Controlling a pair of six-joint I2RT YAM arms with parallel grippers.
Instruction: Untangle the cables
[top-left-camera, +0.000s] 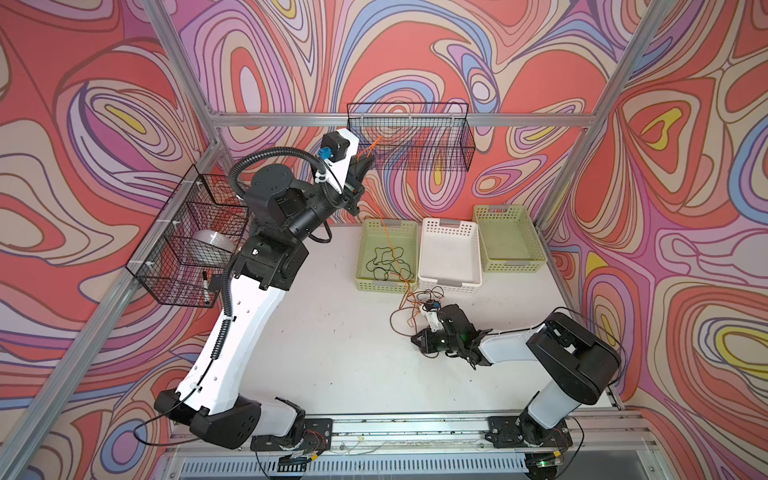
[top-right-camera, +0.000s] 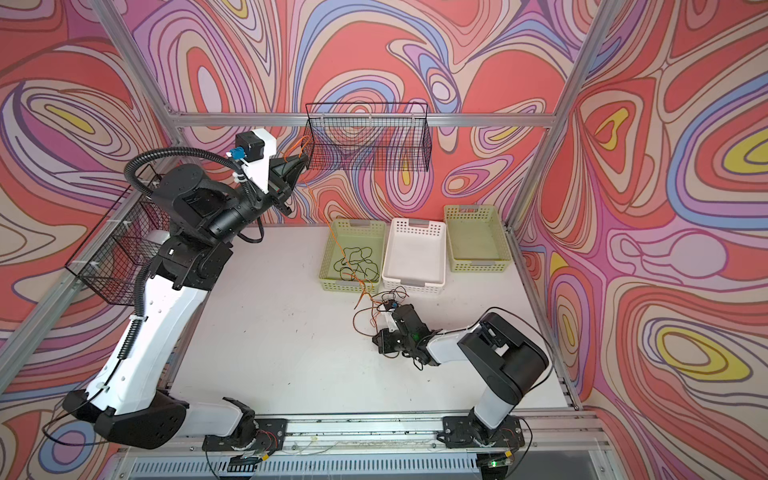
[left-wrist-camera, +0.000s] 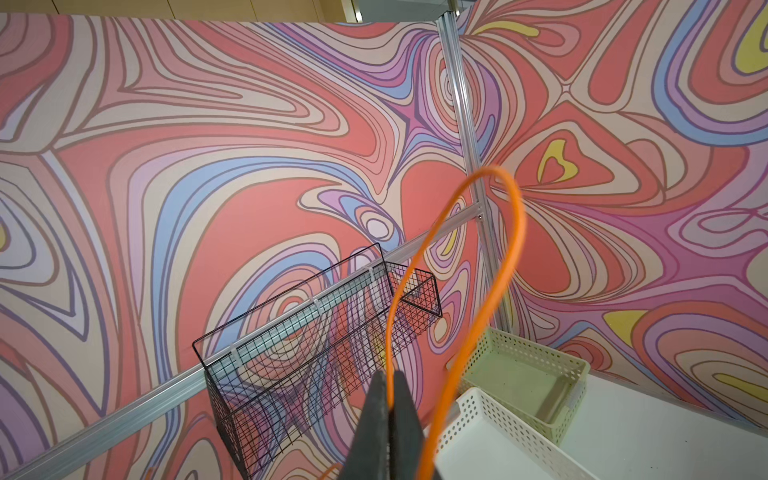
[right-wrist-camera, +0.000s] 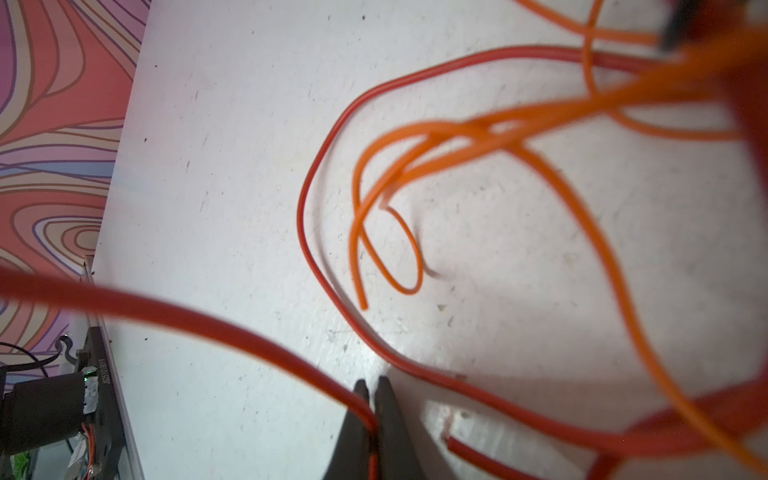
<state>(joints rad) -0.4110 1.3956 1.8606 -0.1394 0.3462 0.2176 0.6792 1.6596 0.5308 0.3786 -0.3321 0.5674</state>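
Our left hand was clenched on the orange cable, held high by the wall basket; the right hand pinched the red cable down on the table. We judged slow, steady pulling apart best. Both top views, not the wrists, showed the dark cable in the green basket; the wrist views showed the grips.

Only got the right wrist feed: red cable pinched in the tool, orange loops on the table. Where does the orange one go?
Observer: The orange cable climbs from the table, over a green basket, to the left tool, raised beside the black wire basket.
Operator: Gripped?
Observer: Yes, shut on it, with a loop standing above the fingers.
Operator: Anything sorted?
Observer: A dark cable lies in that green basket; the white basket holds nothing.
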